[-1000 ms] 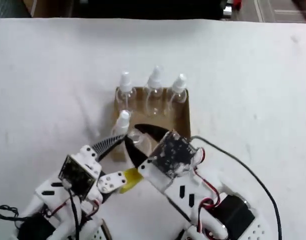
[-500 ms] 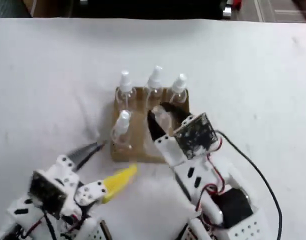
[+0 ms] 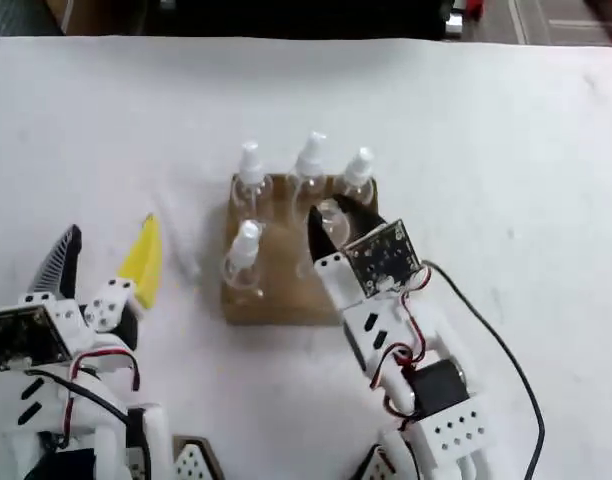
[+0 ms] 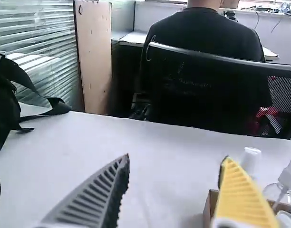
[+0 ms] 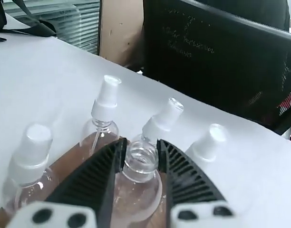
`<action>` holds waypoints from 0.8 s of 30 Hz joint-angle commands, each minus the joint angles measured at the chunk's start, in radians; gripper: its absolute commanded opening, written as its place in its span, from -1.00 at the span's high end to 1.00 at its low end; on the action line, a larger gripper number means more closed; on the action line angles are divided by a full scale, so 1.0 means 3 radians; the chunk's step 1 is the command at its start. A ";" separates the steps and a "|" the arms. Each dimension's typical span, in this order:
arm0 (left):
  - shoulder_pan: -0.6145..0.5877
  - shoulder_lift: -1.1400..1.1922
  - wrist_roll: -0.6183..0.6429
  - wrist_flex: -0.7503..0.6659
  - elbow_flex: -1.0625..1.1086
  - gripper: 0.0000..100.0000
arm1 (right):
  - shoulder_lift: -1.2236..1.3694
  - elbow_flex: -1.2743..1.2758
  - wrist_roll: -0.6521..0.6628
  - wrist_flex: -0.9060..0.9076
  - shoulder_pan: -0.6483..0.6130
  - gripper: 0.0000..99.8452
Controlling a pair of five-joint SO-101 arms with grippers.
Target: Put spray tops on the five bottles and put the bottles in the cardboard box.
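Right gripper (image 5: 140,151): clenched on the neck of the bare-necked bottle (image 5: 138,167), with one black finger on each side of it.
Bare-necked bottle: upright within the outline of the cardboard box (image 3: 276,305), toward its right side and just in front of the back row. Whether it rests on the box floor cannot be told.
Capped bottles (image 3: 309,170): four stand in the box, each with a white spray top. Three are in a row along the far edge and one is at the near left.
Left gripper (image 3: 108,232): released and holding nothing, with its grey and yellow fingers spread wide. It is over the left part of the table (image 3: 506,150), well apart from the box.
Table: covered in white, with the box near its middle.
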 commanded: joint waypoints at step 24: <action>0.0069 0.0033 -0.0036 -0.0118 0.0102 0.43 | -0.0064 0.0644 0.0435 -0.0442 0.0100 0.97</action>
